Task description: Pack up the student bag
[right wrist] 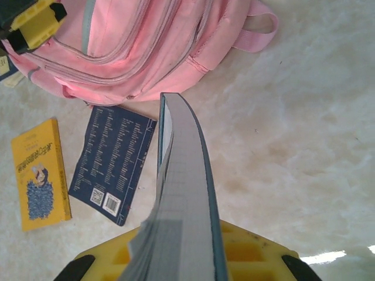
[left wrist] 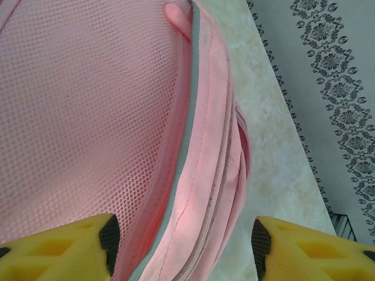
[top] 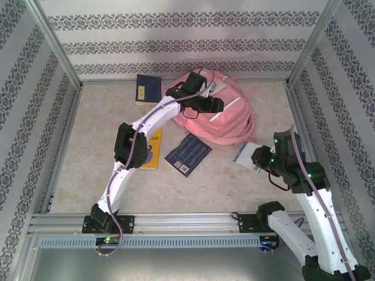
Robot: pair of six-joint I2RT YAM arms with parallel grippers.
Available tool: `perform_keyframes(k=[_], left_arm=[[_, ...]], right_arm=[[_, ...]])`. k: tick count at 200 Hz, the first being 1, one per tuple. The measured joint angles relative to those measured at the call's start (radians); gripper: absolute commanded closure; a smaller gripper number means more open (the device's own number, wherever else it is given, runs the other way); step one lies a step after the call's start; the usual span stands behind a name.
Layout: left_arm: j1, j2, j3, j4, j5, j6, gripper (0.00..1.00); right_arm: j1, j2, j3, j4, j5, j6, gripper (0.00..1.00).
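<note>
The large pink fabric backpack point(top: 231, 120) lies far-centre on the table point(top: 88, 164). The left pincer point(left wrist: 181, 240) stands wide astride its zip rim point(left wrist: 190, 146). Judged best: pinch that rim and lift the mouth open before the right pincer point(right wrist: 184, 263), clamped on a thin teal-covered book point(right wrist: 187, 175), feeds it in.

White shells and black joints cover the left arm point(top: 149, 120) and right arm point(top: 319, 216), a light purple cable point(top: 293, 143) along each; green lights point(top: 309, 174) dot the right. The left claw point(left wrist: 184, 249) and right claw point(right wrist: 187, 268) have yellow fingers point(left wrist: 58, 249), black pads point(left wrist: 109, 234).
</note>
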State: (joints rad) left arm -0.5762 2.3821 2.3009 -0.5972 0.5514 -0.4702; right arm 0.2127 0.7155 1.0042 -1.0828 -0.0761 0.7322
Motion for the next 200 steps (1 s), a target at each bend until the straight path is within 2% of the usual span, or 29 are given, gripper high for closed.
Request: perform_keyframes(k=[29, 70, 96, 144, 200], left_arm=[[0.000, 0.059, 0.114, 0.015, -0.006, -0.002, 0.29], [0.000, 0.201, 0.235, 0.082, 0.020, -0.044, 0.32], [0.000, 0.261, 0.240, 0.119, 0.054, -0.089, 0.39], [-0.012, 0.266, 0.241, 0.181, 0.140, -0.146, 0.52], [-0.019, 0.266, 0.208, 0.206, 0.160, -0.159, 0.53]], right_arm=[[-0.011, 0.000, 0.000, -0.007, -0.008, -0.008, 1.00], [-0.014, 0.004, 0.000, -0.014, -0.023, -0.021, 1.00], [-0.014, 0.007, 0.000, -0.029, -0.024, -0.033, 1.00], [-0.017, 0.007, -0.022, -0.036, -0.040, -0.036, 1.00], [-0.021, 0.005, -0.063, -0.034, -0.046, -0.032, 1.00]])
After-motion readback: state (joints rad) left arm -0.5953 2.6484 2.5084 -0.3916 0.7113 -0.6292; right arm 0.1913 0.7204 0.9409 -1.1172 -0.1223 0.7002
